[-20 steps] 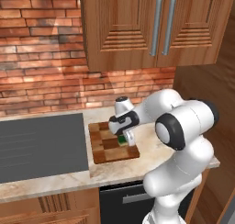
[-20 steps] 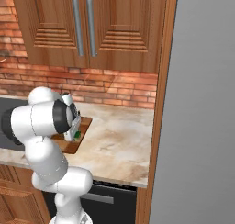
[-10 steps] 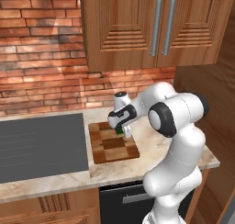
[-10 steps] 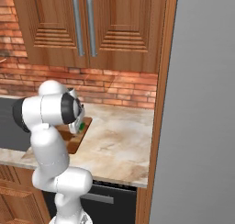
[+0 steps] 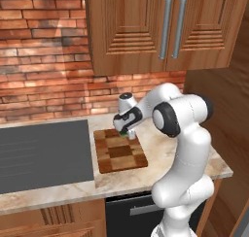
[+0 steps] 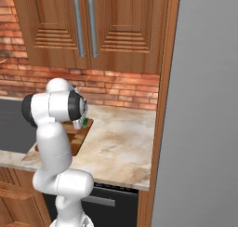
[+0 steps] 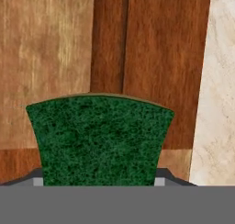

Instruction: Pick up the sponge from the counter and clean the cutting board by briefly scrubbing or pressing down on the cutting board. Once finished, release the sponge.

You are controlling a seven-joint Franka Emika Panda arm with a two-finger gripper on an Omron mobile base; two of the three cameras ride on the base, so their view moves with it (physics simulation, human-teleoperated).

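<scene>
The checkered wooden cutting board point(image 5: 119, 154) lies on the beige counter point(image 5: 168, 151), just right of the cooktop. My gripper point(image 5: 125, 130) hangs over the board's far edge, shut on the sponge point(image 5: 126, 133), of which a green sliver peeks out below the hand. From the right base view the sponge point(image 6: 85, 122) shows beside the arm, above the cutting board point(image 6: 76, 136). In the hand view the sponge's dark green face point(image 7: 98, 140) sits between the fingers, close over the cutting board's brown squares point(image 7: 59, 58), with the counter point(image 7: 222, 81) along the right.
A flat dark grey cooktop point(image 5: 44, 153) lies left of the board. Wooden cabinets point(image 5: 155, 32) hang above, against a brick wall point(image 5: 44, 76). A tall grey panel point(image 6: 204, 105) bounds the counter point(image 6: 123, 147) on the right.
The gripper has carried the sponge from the board's near right part toward its far edge. The arm has stretched further back with it.
</scene>
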